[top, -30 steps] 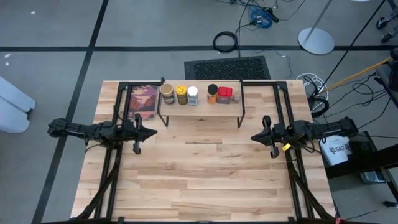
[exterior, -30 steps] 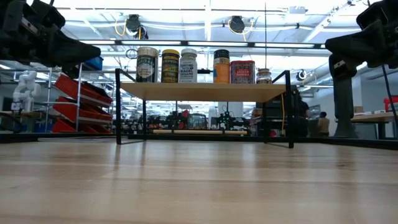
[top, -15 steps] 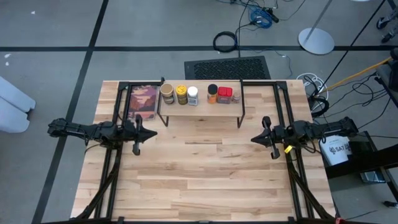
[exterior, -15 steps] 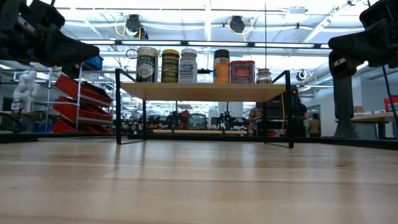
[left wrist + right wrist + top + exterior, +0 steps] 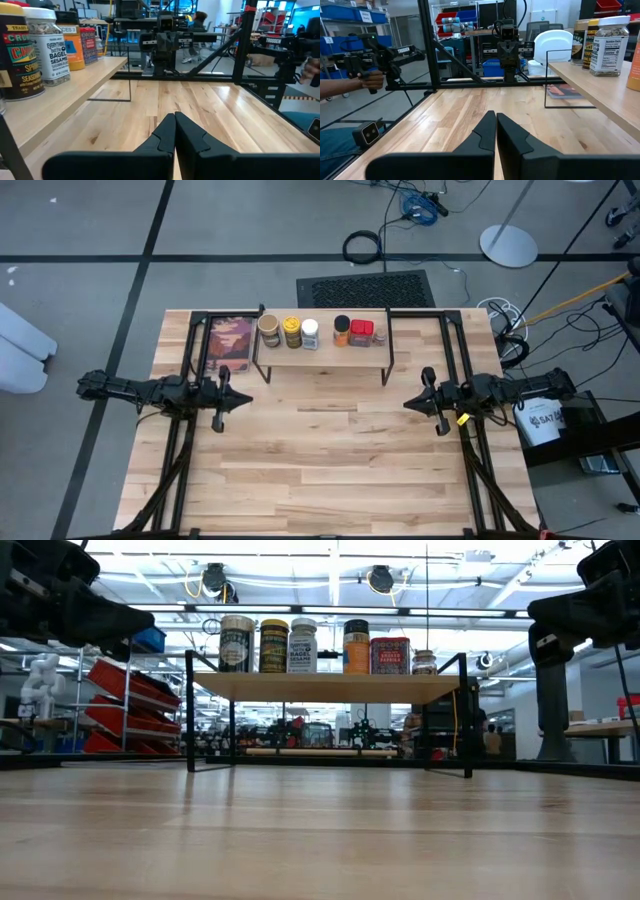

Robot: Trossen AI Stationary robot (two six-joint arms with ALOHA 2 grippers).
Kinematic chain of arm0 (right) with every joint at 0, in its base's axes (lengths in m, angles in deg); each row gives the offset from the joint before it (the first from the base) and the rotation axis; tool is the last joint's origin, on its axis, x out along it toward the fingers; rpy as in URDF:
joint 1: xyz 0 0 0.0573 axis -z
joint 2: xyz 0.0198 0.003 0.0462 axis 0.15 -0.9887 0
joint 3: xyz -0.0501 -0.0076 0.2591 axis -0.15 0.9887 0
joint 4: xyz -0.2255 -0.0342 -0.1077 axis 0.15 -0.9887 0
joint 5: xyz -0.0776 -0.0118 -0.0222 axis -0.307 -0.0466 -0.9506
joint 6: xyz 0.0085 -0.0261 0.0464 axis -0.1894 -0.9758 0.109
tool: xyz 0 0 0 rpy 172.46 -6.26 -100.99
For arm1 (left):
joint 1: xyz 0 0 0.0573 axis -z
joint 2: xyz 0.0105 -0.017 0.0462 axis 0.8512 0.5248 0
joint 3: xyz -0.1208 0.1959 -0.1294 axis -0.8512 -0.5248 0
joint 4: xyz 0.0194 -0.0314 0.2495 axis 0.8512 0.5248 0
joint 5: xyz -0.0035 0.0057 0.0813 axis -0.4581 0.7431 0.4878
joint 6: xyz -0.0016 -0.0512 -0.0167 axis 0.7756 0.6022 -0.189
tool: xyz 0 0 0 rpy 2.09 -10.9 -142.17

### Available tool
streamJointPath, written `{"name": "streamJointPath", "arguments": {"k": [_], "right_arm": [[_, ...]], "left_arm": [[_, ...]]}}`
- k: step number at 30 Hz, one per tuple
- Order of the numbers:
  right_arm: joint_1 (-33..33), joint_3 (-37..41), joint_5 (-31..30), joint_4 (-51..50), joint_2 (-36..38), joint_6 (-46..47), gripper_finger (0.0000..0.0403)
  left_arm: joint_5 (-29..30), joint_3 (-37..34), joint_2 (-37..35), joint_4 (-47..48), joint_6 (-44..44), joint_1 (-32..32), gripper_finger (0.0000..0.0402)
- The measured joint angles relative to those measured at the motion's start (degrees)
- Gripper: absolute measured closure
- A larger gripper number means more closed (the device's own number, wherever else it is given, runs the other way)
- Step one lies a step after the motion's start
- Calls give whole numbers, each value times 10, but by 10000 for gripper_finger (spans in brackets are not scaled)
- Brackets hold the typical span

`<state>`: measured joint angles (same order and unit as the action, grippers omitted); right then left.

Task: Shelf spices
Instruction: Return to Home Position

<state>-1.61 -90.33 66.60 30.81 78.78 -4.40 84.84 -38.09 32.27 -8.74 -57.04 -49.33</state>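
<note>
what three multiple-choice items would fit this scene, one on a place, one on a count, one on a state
1. Where do the spices stand?
A) on the shelf
B) on the tabletop in front of it
C) on the floor

2. How many spices are in the row?
A) four
B) six
C) eight

3. How is the left gripper?
A) wide open
B) shut on a jar
C) shut, holding nothing

Answers:
1 A: the low view shows them all lined up on it.
2 B: six stand side by side in the low view.
3 C: its wrist view shows the fingers pressed together with nothing between them. The right gripper, at the right side of the table, is shut likewise.
</note>
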Motion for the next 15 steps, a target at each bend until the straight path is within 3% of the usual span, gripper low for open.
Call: {"name": "streamJointPath", "arguments": {"k": [15], "right_arm": [[0, 0, 0, 0, 0, 0, 403]], "left_arm": [[-14, 0, 0, 2, -24, -22, 393]]}}
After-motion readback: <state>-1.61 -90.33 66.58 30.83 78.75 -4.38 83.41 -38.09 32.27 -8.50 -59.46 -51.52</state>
